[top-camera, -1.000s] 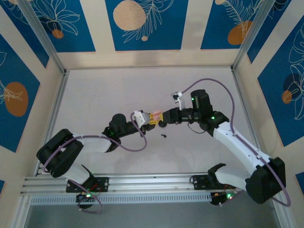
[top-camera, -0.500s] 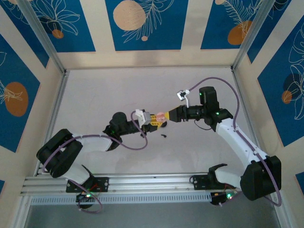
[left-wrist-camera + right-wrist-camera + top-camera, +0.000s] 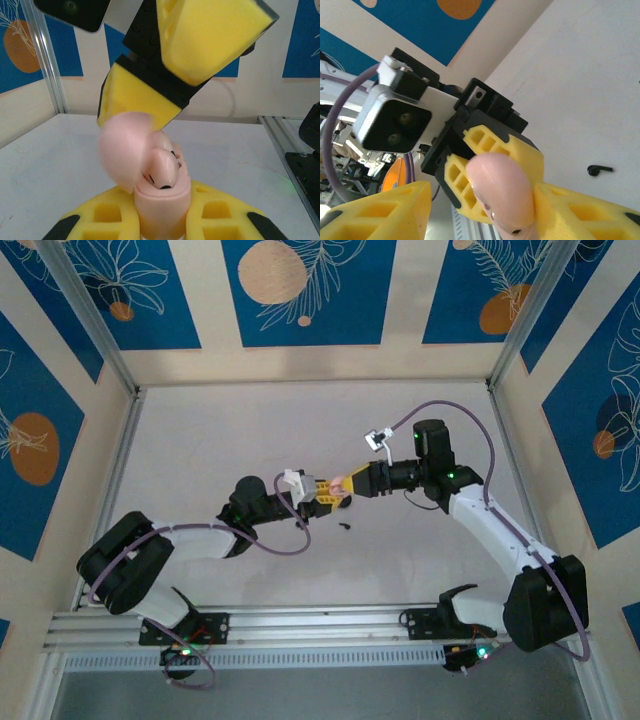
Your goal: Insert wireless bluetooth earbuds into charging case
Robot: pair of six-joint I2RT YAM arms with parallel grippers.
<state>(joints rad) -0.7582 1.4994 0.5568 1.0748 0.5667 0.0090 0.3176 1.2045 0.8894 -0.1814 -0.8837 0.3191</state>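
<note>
Container: a small pink, rounded plastic charging case point(image 3: 160, 207) point(image 3: 337, 483) is held clear of the table, between the two arms near mid-table.
Lid: the case's hinged pink lid point(image 3: 120, 150) is swung up and back, and looks blurred in the left wrist view.
Contents: the open well shows pink moulded shapes with small dark marks. Whether a bud is seated there cannot be told.
Left gripper point(image 3: 161, 220) point(image 3: 325, 493): its yellow foam-like fingers point(image 3: 100, 220) are closed tight on the lower body of the case, one on each side.
Right gripper point(image 3: 482, 200) point(image 3: 347, 484): its jaws are spread partway with nothing clamped. Its yellow fingers point(image 3: 375, 210) stand on either side of the top of the case. One side is touching or nearly so, and a gap shows on the other.
Earbud: one tiny black earbud with a short stem point(image 3: 599, 170) point(image 3: 345, 526) lies loose on the table. It is near the case on the side towards the arm bases, and touches nothing.
Surface: a pale grey tabletop point(image 3: 230, 430), bare around the bud.
In the way: the right gripper's fingers crowd the space just above the open well.
Around: the grey left wrist camera point(image 3: 395, 117) with its purple cable point(image 3: 340, 110), an aluminium frame post point(image 3: 47, 60), and blue and cream patterned wall panels point(image 3: 300, 290).
</note>
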